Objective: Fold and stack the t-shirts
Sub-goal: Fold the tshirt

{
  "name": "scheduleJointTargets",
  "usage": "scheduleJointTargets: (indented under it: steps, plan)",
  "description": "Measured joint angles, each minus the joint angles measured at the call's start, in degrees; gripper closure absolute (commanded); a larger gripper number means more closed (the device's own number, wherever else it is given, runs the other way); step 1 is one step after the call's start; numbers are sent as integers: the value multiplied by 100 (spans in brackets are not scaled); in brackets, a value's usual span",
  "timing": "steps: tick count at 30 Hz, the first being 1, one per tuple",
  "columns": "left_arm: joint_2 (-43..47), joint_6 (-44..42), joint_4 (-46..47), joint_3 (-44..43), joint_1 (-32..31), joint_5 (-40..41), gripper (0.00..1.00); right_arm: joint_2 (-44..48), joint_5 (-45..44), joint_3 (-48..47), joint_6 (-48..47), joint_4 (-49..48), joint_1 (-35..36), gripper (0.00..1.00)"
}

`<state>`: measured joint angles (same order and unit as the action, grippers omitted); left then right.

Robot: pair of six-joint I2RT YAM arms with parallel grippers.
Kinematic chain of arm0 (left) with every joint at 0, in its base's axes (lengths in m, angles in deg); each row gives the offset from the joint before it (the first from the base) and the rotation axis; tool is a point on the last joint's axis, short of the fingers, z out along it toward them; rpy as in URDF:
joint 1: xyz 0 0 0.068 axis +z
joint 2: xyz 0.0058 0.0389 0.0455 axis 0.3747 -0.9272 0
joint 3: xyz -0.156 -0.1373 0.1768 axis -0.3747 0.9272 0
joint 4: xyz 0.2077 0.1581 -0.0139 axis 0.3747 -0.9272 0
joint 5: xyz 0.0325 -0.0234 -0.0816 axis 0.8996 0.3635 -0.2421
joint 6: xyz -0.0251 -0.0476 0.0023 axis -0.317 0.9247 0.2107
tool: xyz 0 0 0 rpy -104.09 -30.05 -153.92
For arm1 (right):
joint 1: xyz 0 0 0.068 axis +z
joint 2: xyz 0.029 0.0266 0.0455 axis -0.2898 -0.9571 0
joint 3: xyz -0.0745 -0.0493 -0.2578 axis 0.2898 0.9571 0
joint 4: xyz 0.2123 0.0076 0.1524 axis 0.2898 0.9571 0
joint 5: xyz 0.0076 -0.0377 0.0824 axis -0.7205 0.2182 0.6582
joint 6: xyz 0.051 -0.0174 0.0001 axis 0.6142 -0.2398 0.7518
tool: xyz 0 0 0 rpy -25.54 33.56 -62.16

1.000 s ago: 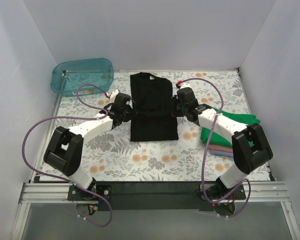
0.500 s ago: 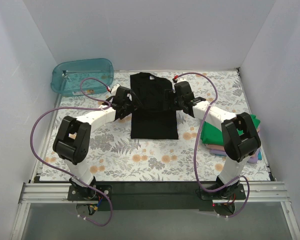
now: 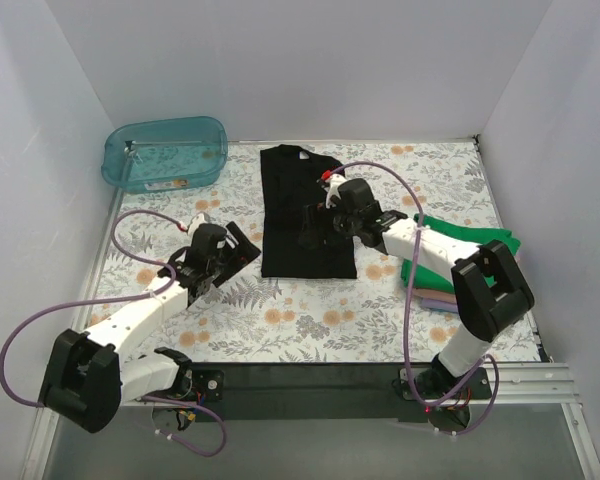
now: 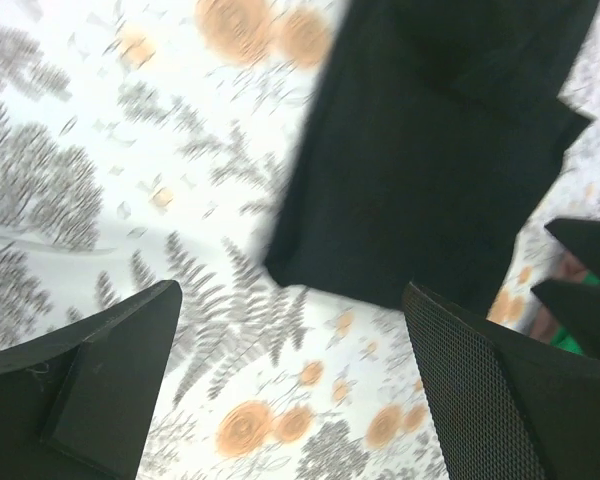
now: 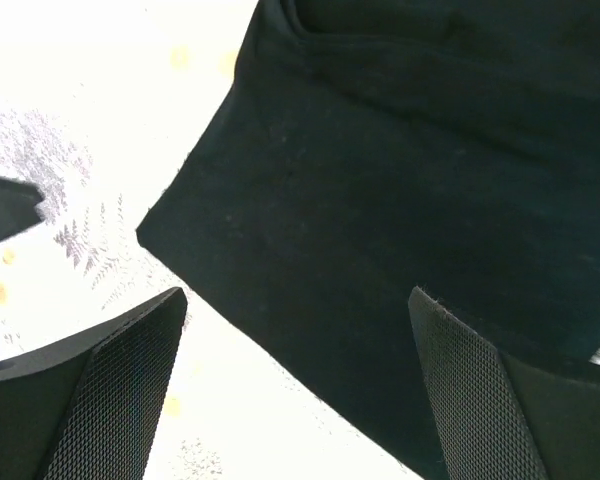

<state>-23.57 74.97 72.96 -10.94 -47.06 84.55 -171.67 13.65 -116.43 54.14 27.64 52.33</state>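
At the upper left I saw the teal tub (image 3: 165, 152). Left of centre, my left gripper (image 3: 242, 250) hung with fingers apart and empty, beside the lower left corner of the black t-shirt (image 3: 290, 190), which lay flat mid-frame. My right gripper (image 3: 313, 224) hovered over it, fingers also spread. At right, a green t-shirt (image 3: 480, 240) topped the folded stack.

plain white walls (image 3: 300, 70) enclose a floral-patterned table (image 3: 310, 315) under even light.
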Motion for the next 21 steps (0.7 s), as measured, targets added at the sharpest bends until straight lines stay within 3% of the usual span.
scheduleJointTargets:
  steps: [6, 13, 18, 21]
  plan:
    - [407, 229, -258, 439, 0, -70, 7, -1226, 146, -826, -15, -17, 44, 2]
    - [59, 302, -142, 442, 0, -352, 7, -2465, -26, -2356, -151, 15, -101, 2]
    - [-179, 313, 157, 476, 0, -730, 7, -2465, -98, -2684, -225, 96, -291, 2]
    - [-452, 310, 411, 474, 0, -894, 7, -1965, -345, -2273, -284, 120, -361, 2]
